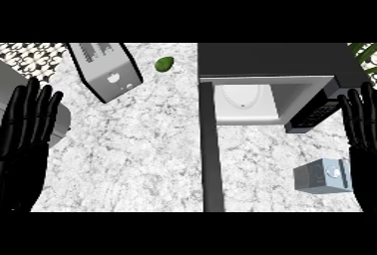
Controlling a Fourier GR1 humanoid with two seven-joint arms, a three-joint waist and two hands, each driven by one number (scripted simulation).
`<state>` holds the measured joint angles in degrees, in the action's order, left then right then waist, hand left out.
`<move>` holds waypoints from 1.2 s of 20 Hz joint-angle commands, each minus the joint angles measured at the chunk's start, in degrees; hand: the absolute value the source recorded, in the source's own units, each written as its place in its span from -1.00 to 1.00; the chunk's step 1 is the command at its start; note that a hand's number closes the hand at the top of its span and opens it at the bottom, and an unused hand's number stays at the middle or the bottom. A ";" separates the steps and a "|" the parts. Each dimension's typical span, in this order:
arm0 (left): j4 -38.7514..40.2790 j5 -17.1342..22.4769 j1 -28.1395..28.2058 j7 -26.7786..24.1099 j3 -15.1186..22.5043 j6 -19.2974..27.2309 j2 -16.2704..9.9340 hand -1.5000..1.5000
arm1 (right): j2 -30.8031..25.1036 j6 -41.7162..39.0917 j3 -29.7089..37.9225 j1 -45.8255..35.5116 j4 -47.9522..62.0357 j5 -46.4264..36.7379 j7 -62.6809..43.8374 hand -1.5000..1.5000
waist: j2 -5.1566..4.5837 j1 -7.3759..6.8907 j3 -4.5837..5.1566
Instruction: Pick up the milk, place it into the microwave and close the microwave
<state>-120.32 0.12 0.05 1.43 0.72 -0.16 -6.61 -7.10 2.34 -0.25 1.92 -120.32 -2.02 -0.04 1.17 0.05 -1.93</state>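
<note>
Standing upright, grey milk (321, 176) carton

Worktop (132, 149) white and grey marble, speckled, fills most of view. Light even, soft shadows. Back left corner: wall tiles (33, 52) with black and white flower pattern. Silver toaster (106, 69) near back edge, turned at slant. Small green fruit (164, 63) just right of toaster, apart from it. Grey round thing (15, 79) at left edge, partly hidden. Green plant leaves (364, 52) at back right corner.
</note>
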 commanded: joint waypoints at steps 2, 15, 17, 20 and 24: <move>0.99 1.81 -1.37 0.07 -3.31 -0.84 -1.39 -1.00 | 0.50 -2.72 -0.57 3.85 -6.63 4.86 -0.47 -1.00 | -1.03 0.41 1.92; -5.01 9.10 14.23 -1.49 -4.62 -3.52 2.13 -1.00 | -4.65 -14.11 6.34 16.65 -21.71 20.57 -8.23 -1.00 | -1.03 -0.07 1.96; -5.52 7.46 15.14 -0.64 -3.44 -4.31 1.95 -1.00 | -4.65 -16.50 11.03 18.42 -20.31 22.99 -5.70 -1.00 | -1.03 0.14 1.93; -12.88 10.98 20.61 0.48 -4.32 -5.84 2.37 -1.00 | -2.83 -18.02 11.12 22.95 -19.80 19.49 -3.10 -1.00 | -0.95 0.05 1.92; -13.18 13.48 21.50 1.09 -7.59 -8.10 1.27 -1.00 | -2.03 -17.01 12.25 21.24 -18.02 17.27 -5.13 -1.00 | -1.06 -0.06 1.93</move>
<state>-131.18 11.27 19.85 1.17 -4.83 -6.71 -4.71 -9.83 -14.67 10.14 22.09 -136.58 15.51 -3.06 0.17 0.05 0.00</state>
